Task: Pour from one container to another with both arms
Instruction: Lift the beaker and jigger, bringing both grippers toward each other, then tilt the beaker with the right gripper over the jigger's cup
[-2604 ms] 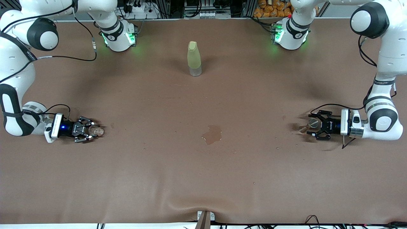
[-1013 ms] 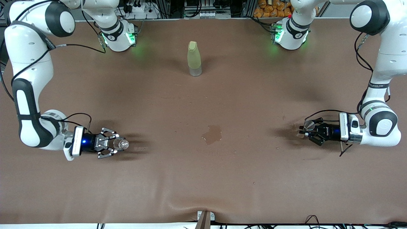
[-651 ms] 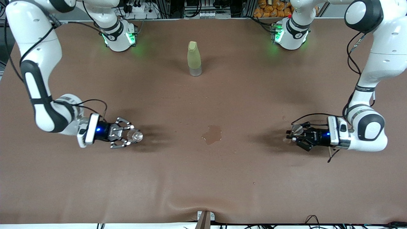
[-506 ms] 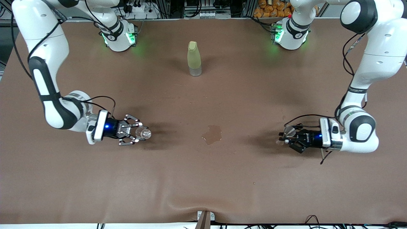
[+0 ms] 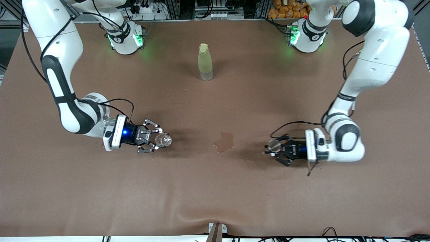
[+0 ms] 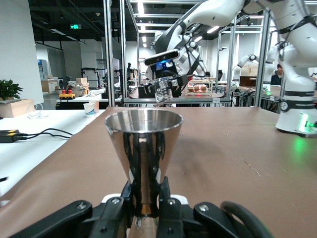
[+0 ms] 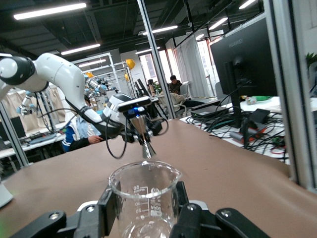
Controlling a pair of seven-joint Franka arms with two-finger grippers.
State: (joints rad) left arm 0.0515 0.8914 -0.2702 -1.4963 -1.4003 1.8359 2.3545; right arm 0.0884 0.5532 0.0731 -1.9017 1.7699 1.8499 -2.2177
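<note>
My right gripper [image 5: 158, 140] is shut on a clear glass beaker [image 5: 163, 140], held upright over the table toward the right arm's end. In the right wrist view the beaker [image 7: 144, 196] stands between the black fingers [image 7: 105, 208], and I cannot tell whether there is liquid in it. My left gripper [image 5: 276, 148] is shut on the narrow base of a shiny metal cone-shaped cup [image 5: 274, 145], held over the table toward the left arm's end. The cup [image 6: 143, 141] rises wide end up in the left wrist view. The two grippers face each other across a wet patch [image 5: 224, 142].
A tall yellow-green bottle [image 5: 205, 62] stands near the middle of the table, farther from the front camera than both grippers. The two arm bases [image 5: 125, 38] [image 5: 306, 37] sit at the table's back edge. The brown table cover wrinkles at the front edge [image 5: 215, 218].
Both arms have moved toward the middle of the table, the right gripper carrying the beaker and the left gripper carrying the metal cup. The gap between them has shrunk.
</note>
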